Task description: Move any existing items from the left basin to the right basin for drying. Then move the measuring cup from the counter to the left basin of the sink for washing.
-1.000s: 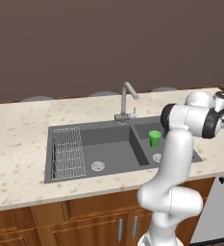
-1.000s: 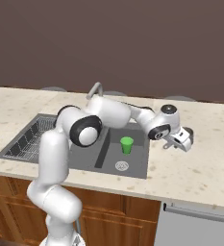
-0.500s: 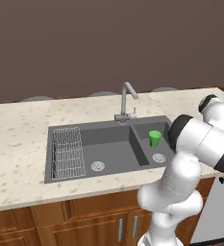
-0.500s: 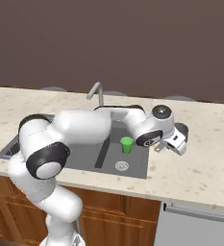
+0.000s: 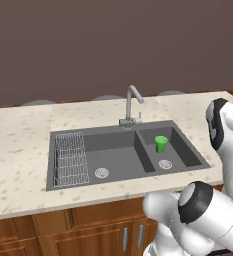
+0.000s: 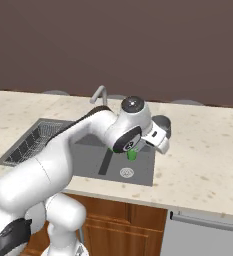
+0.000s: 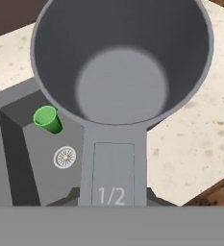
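The counter (image 5: 23, 145) is seen around the sink (image 5: 123, 152). The wire rack (image 5: 69, 159) lies in the left basin (image 5: 113, 157); a green tumbler (image 5: 161, 144) stands in the right basin (image 5: 180, 150). The measuring cup (image 7: 120, 72) is gripped by its handle in the gripper (image 6: 158, 137), raised over the counter beside the right basin.

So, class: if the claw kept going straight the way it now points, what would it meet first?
Probably the counter beside the right basin. The measuring cup it holds by the handle hides the line ahead, with stone showing around the bowl, though depth is unclear.
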Controlling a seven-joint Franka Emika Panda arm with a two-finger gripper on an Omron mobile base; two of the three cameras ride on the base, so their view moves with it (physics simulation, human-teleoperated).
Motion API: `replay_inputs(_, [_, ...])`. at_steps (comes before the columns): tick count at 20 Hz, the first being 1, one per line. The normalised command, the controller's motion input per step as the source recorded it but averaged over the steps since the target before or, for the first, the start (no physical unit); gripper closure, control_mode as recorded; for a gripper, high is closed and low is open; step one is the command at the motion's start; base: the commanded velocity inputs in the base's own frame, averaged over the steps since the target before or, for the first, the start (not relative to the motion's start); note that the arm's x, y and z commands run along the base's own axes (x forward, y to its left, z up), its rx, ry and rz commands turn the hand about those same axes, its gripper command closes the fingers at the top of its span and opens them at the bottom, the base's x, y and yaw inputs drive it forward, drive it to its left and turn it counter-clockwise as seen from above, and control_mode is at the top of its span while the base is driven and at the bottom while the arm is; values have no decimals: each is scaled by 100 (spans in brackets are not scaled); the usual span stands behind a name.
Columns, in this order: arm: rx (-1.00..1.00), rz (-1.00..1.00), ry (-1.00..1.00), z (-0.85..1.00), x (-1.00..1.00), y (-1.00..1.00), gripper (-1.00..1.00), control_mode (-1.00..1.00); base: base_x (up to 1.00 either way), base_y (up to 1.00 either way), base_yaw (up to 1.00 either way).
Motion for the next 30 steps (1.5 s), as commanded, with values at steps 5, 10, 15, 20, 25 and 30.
replay_inputs(5, [-2,16,11,64,-19,90,100,-100,0,0,0])
replay_inputs(10, [0,23,18,30,0,60,100,-100,0,0,0])
replay_inputs(15, [0,22,20,15,0,55,100,-100,0,0,0])
replay_inputs(20, [0,20,15,0,-2,55,100,-100,0,0,0])
replay_inputs(25, [0,22,10,0,0,52,100,-100,0,0,0])
replay_inputs(30, [0,27,7,-1,-1,42,100,-100,0,0,0])
